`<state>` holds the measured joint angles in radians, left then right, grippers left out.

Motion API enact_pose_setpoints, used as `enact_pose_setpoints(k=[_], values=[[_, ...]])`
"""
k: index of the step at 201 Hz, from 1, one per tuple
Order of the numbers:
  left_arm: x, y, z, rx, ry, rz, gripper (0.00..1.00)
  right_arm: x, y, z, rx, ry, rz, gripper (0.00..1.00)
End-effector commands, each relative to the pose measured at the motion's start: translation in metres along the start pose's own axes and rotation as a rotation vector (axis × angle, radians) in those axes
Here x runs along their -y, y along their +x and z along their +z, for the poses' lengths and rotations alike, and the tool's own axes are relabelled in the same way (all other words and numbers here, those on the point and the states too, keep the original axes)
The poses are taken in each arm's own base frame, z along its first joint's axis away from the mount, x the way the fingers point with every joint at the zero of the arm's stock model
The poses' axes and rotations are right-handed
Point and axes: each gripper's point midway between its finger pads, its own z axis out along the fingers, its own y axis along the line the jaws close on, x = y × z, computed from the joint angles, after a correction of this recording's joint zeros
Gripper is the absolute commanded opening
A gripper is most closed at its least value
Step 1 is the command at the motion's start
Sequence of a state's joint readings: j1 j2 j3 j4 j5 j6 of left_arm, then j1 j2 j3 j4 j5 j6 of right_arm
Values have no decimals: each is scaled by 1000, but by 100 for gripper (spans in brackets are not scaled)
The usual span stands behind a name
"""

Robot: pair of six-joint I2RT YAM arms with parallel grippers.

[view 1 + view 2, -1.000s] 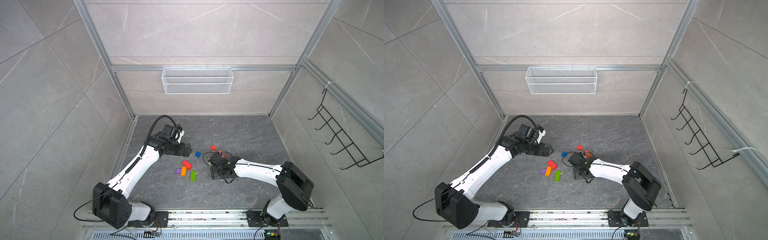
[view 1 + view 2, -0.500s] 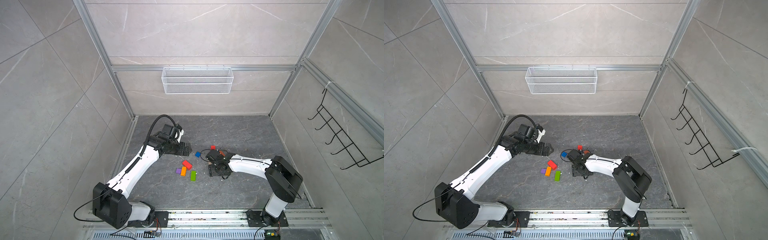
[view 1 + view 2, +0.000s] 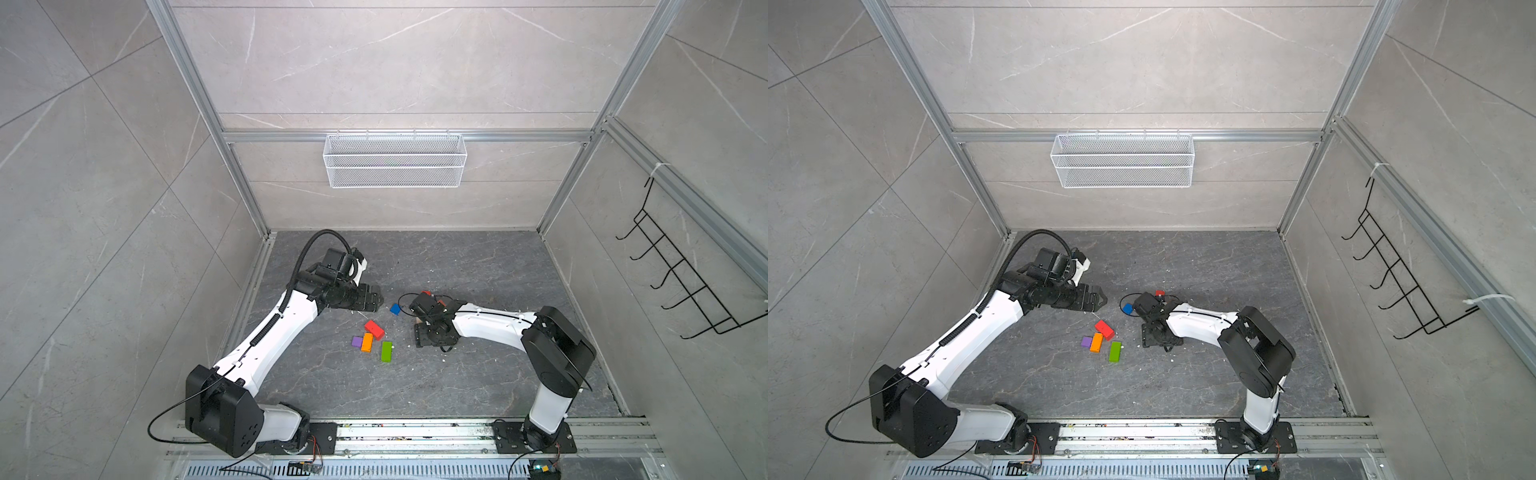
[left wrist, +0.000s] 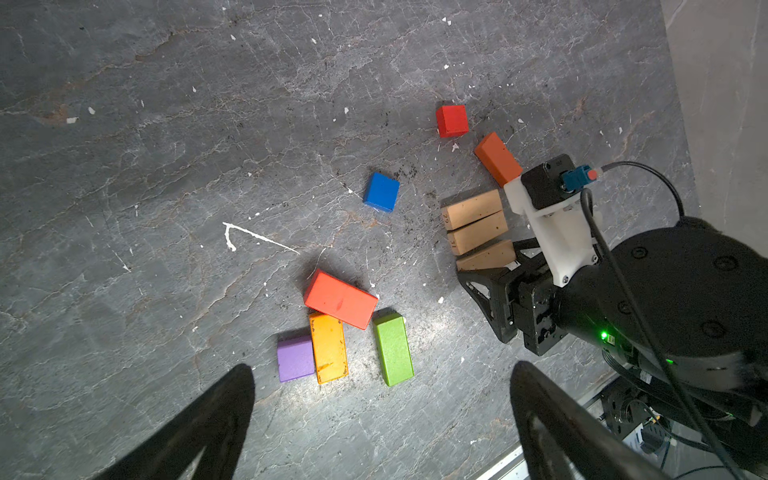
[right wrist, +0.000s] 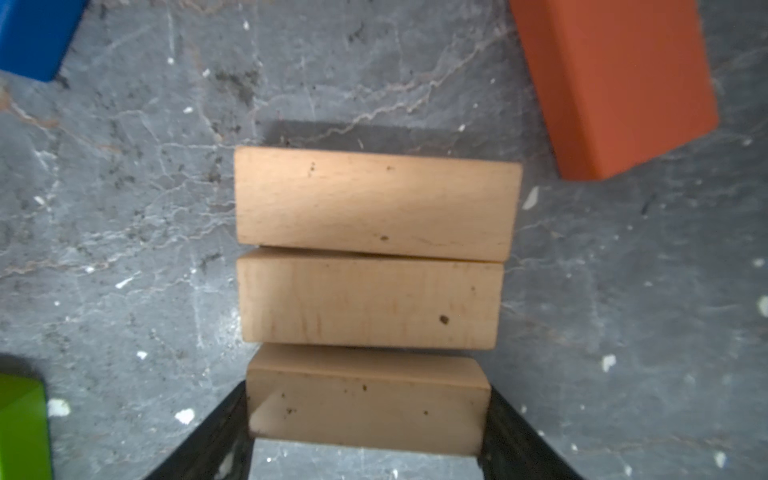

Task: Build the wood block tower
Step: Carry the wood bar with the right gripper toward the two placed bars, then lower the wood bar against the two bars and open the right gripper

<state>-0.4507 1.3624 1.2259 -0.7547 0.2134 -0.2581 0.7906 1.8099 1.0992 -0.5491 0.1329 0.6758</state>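
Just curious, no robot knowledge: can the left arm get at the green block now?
Probably yes: the left gripper hovers open nearby, nothing lies on the green block, and the right gripper grips a tan block to one side.

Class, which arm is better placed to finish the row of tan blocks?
Right. The right gripper grips the third tan block beside the other two; the left gripper hangs open, apart.

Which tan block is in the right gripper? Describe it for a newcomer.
On the dark floor, go to the right gripper. Three tan blocks lie side by side there; the held block is the end one between its jaws, farthest from the dark orange bar.
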Motion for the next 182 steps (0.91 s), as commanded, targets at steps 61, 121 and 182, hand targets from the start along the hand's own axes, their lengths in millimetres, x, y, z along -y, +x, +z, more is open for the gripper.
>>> enact_pose_setpoints(k=[61,121,182], values=[[3,-4,-3,18,24,-4,98,2,-8,4,-15,12,-10,61],[3,-4,-3,18,23,-3,98,-1,-10,4,-21,-5,-9,61],[3,-4,-2,15,24,-4,98,-4,-8,7,-31,-22,15,65]])
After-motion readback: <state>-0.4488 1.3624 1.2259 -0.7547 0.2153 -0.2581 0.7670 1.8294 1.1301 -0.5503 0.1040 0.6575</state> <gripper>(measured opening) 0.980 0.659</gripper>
